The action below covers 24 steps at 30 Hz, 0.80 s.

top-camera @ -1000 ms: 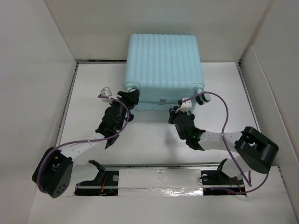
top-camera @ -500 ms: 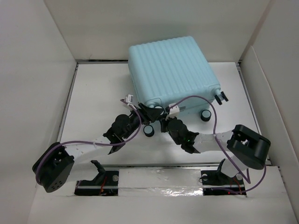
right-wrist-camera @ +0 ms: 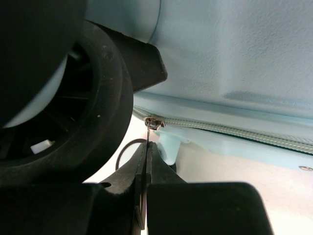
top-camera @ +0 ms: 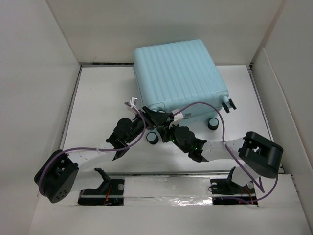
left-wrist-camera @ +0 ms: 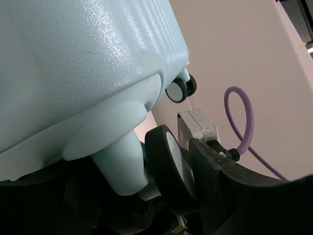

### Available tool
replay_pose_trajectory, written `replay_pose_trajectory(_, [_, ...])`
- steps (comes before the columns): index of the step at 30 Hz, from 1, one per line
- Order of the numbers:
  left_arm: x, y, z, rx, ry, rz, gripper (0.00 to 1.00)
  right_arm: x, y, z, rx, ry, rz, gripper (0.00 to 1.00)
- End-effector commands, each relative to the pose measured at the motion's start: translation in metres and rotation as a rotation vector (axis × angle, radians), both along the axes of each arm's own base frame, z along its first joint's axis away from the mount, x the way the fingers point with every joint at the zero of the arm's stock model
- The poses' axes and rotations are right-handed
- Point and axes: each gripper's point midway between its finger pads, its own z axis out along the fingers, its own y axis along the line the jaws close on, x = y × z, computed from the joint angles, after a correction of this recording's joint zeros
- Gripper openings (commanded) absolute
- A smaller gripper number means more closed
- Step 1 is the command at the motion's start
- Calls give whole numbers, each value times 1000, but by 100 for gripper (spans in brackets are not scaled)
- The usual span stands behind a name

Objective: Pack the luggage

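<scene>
The right gripper (right-wrist-camera: pixel 146 147) has its fingers (right-wrist-camera: pixel 124 181) pressed together on the thin metal zipper pull (right-wrist-camera: pixel 147 133), which hangs from the slider (right-wrist-camera: pixel 154 122) at the left end of the zipper track (right-wrist-camera: pixel 234 132). A black caster wheel (right-wrist-camera: pixel 98 98) fills the left of that wrist view.

In the overhead view the right gripper (top-camera: pixel 168 128) and the left gripper (top-camera: pixel 155 117) meet at the suitcase's lower left corner, beside a wheel (top-camera: pixel 153 138). The left wrist view shows a caster (left-wrist-camera: pixel 171 169) on its pale stem close to the camera, with dark parts on either side. The left jaws are about half open.

The luggage (top-camera: pixel 178 73) sits upper centre on the white table (top-camera: pixel 98 98), zipped and skewed — its wheeled edge faces the bottom of the frame.
</scene>
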Motion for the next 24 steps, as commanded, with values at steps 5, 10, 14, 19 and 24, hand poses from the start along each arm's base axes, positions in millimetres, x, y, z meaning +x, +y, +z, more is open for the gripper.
replay_pose_trajectory(5, [-91, -34, 166, -487, -272, -340, 0, -112, 114, 109, 363, -249, 591, 0])
replay_pose_trajectory(10, [-92, -22, 173, -569, -284, -320, 0, -142, 141, 140, 463, -281, 664, 0])
replay_pose_trajectory(14, [-100, -21, 165, -634, -240, -359, 0, -151, 174, 135, 573, -216, 727, 0])
replay_pose_trajectory(19, [-100, -12, 154, -617, -228, -323, 0, -136, 166, 115, 580, -145, 621, 1])
replay_pose_trajectory(24, [-91, -5, 141, -514, -214, -243, 0, -111, 107, 75, 418, -97, 402, 55])
